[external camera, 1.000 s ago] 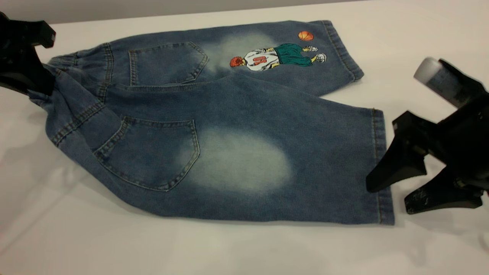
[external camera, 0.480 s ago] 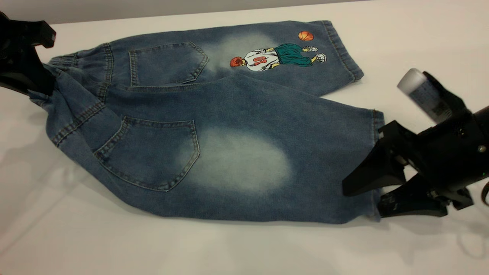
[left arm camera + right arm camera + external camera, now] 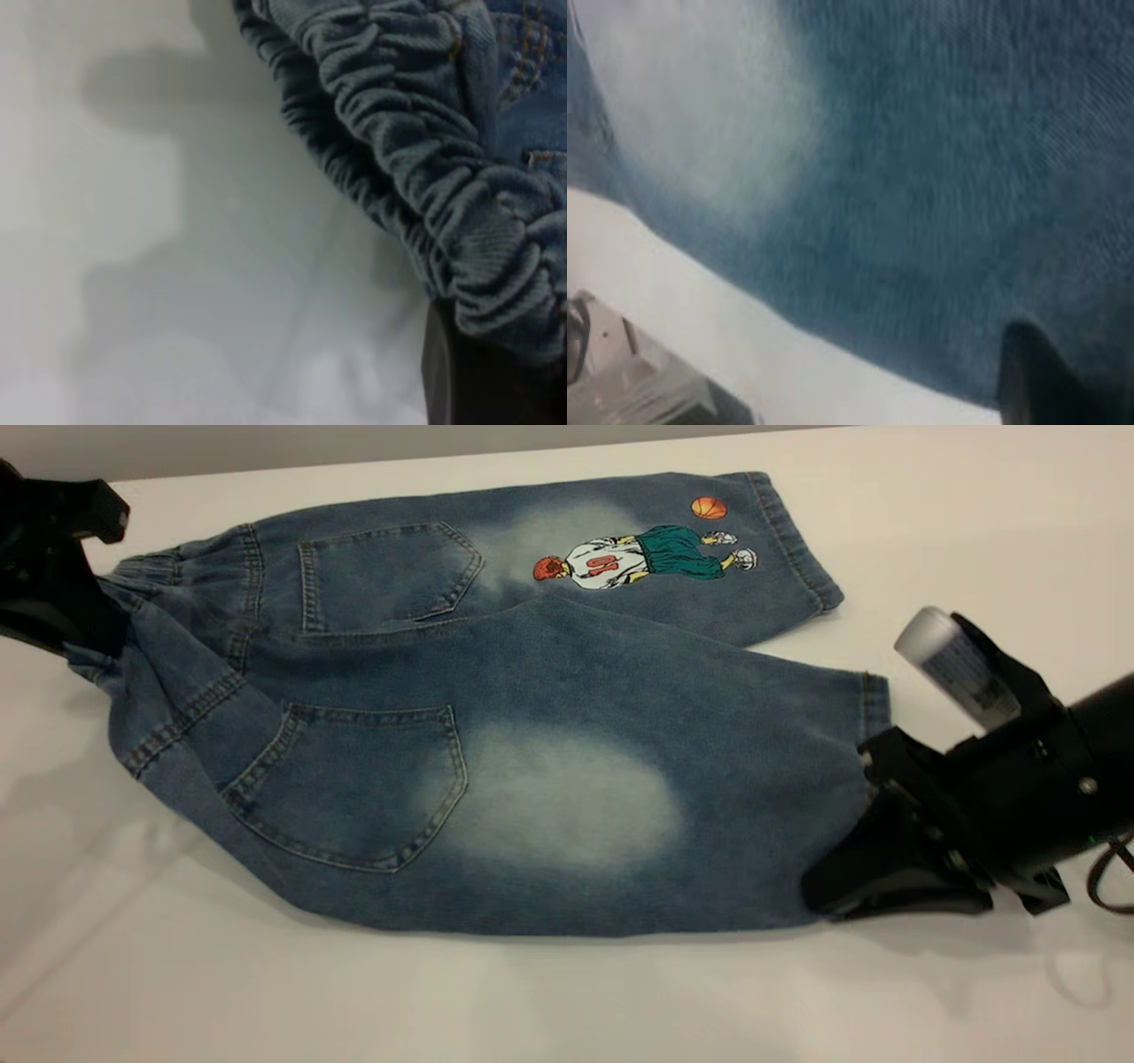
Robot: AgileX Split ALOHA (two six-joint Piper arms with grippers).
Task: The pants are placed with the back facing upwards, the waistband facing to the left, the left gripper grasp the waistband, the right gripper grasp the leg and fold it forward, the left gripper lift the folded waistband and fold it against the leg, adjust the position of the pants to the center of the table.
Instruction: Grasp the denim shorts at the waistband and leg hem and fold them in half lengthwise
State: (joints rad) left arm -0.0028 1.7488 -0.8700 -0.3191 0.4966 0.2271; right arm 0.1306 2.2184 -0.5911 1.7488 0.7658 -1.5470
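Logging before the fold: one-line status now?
left gripper: shut on waistband | right gripper: shut on leg hem | pants: unfolded

The pants [image 3: 532,717] are woven denim cloth, matt and faintly grainy, with pale faded patches that look softer and worn. Raised stitching outlines the two back pockets and the hems. The waistband [image 3: 416,150] is the same denim, gathered into tight ruched ridges. The basketball player print [image 3: 638,558] lies flat on the cloth with a smoother, solid finish. The table [image 3: 567,1001] is a smooth, plain surface with a soft sheen near its near edge. The right gripper [image 3: 873,886] and the left gripper [image 3: 53,567] look like matt black hard plastic.
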